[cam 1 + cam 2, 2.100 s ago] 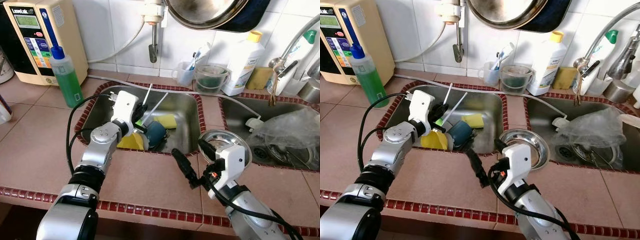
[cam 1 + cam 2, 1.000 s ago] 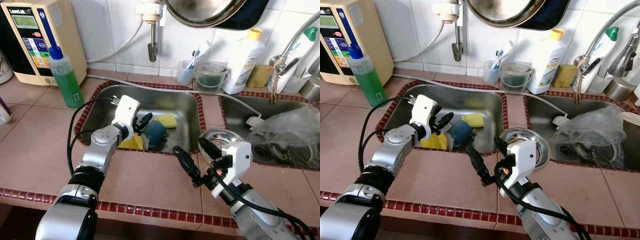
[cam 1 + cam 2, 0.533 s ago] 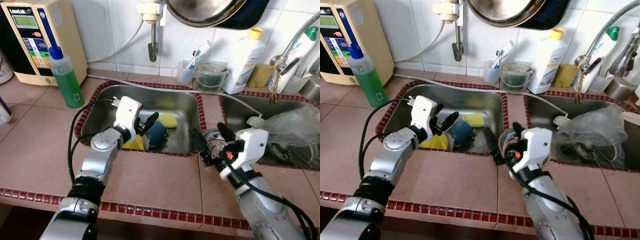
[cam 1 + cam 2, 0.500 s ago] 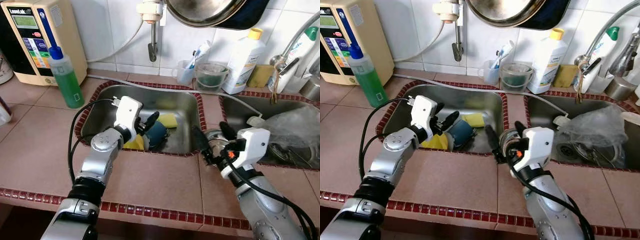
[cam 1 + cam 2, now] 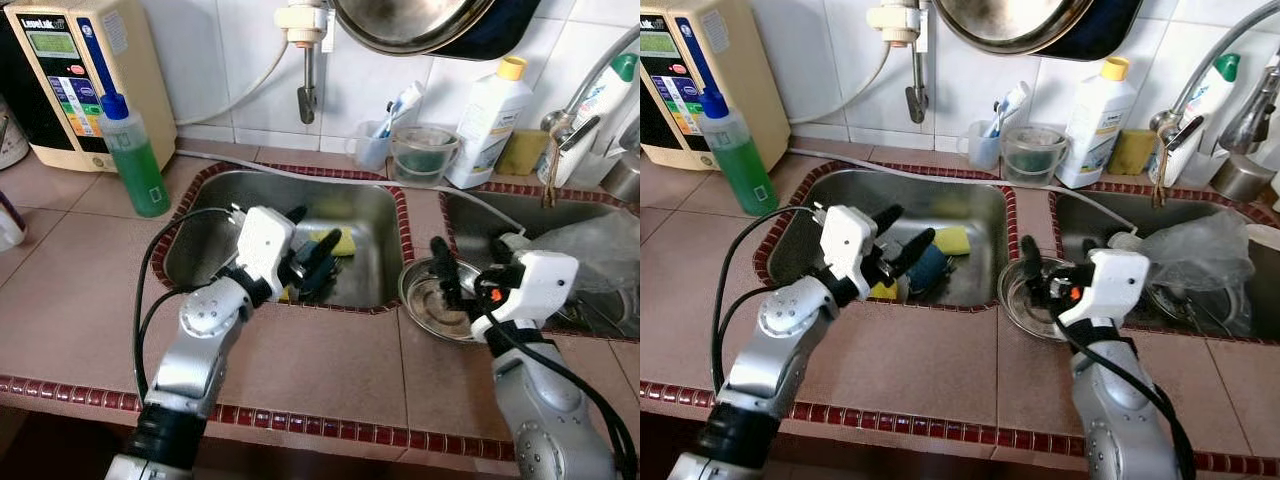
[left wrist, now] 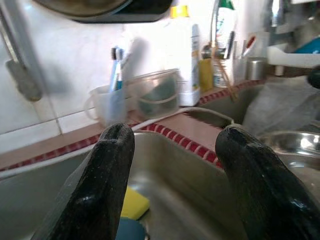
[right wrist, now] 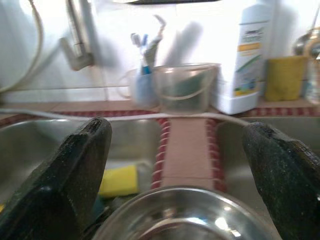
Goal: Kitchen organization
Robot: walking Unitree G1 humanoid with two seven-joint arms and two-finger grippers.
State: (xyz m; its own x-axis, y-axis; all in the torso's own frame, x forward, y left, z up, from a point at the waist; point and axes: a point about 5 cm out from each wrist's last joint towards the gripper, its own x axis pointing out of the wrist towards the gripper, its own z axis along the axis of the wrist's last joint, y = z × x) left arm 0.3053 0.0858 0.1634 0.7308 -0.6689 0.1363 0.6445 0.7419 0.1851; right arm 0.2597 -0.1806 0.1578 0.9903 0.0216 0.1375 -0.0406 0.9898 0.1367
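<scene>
Left gripper (image 5: 308,262) wide apart, empty, centre frame over the sink (image 5: 372,205). Right gripper (image 7: 175,165) wide apart, hovering above the steel bowl (image 5: 440,300) right of centre. Sponge (image 5: 335,240) remains in sink; organizing judged barely begun.

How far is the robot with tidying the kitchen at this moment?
Nothing looks put away yet. In hand: nothing; the open right gripper hovers above the steel bowl on the counter between the sinks. The open left gripper hovers over the left sink. Left: bowl, yellow sponge.
</scene>
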